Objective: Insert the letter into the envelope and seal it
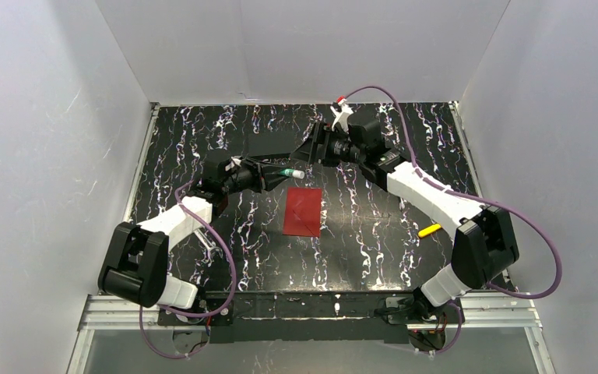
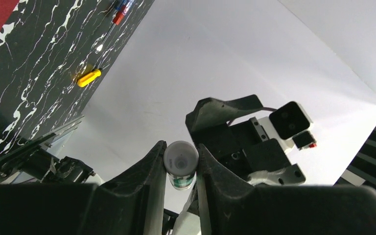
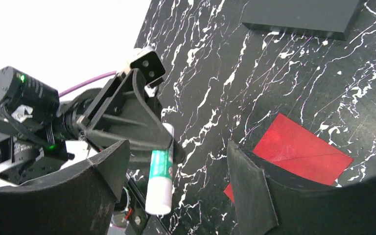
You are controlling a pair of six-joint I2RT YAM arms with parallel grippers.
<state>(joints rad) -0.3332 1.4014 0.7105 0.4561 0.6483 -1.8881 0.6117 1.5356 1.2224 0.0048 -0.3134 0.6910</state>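
The red envelope (image 1: 304,210) lies flat on the black marbled table, and the right wrist view shows it (image 3: 301,152) with its flap lines. The letter is hidden or out of view. My left gripper (image 1: 279,174) is shut on a green-and-white glue stick (image 2: 181,161), held above the table just beyond the envelope's far edge. The stick's white end (image 3: 159,196) juts out towards my right gripper (image 3: 178,144). That gripper is open, its jaws wide on either side of the stick without touching it. From above, the right gripper (image 1: 305,153) faces the left one.
A black block (image 3: 301,17) lies flat at the far side of the table. A small yellow object (image 1: 429,230) rests at the right by the right arm. A red-and-blue screwdriver (image 2: 120,11) lies near the table's edge. White walls enclose the table on three sides.
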